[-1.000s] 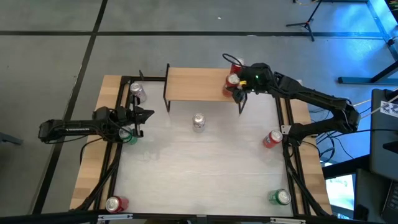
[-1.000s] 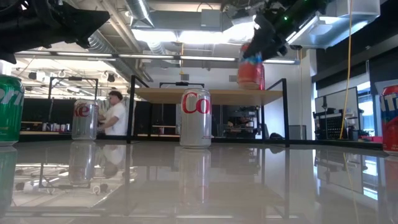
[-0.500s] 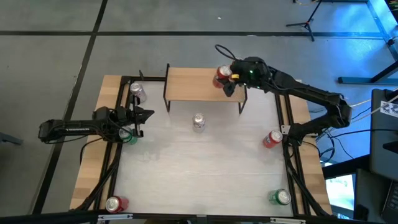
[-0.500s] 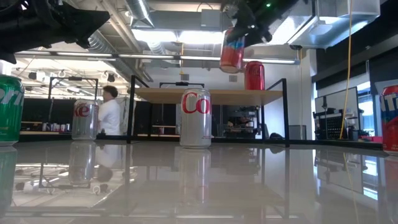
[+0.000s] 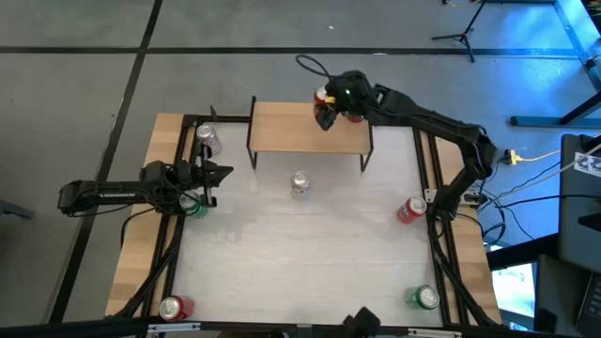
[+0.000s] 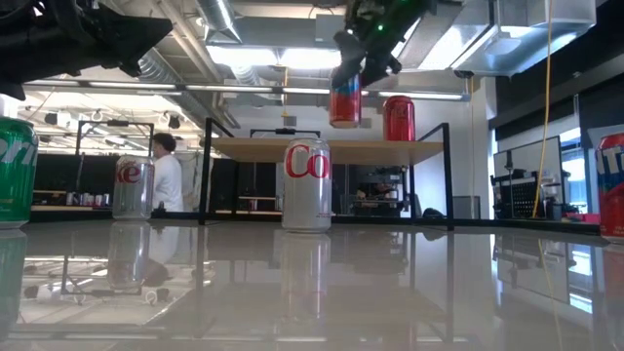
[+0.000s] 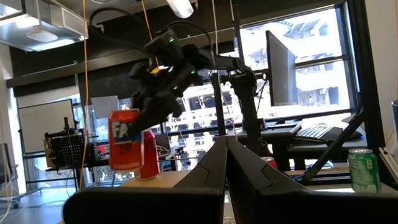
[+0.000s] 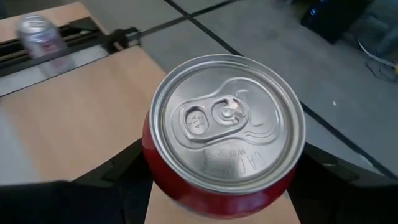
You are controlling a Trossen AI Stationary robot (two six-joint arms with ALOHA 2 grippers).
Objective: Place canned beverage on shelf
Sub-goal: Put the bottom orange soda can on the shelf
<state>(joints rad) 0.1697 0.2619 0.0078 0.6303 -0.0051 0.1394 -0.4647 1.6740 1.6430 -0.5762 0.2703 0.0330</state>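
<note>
The right gripper (image 6: 351,54) hangs above the far edge of the low light-wood shelf on thin black legs (image 5: 282,131), its jaws closed on the sides of a red aluminium can (image 6: 345,100), which is upright and clear of the top, not yet set down. A second red can (image 6: 398,118) already stands on the shelf just beside it, so the work is judged partly done: the held can must be lowered without knocking its neighbour. Off the shelf stand a silver can (image 5: 300,183) in front of it, another silver can (image 5: 207,139), a green can (image 5: 194,206) under the left gripper (image 5: 212,175), whose jaws are shut, and further cans near the edges.
</note>
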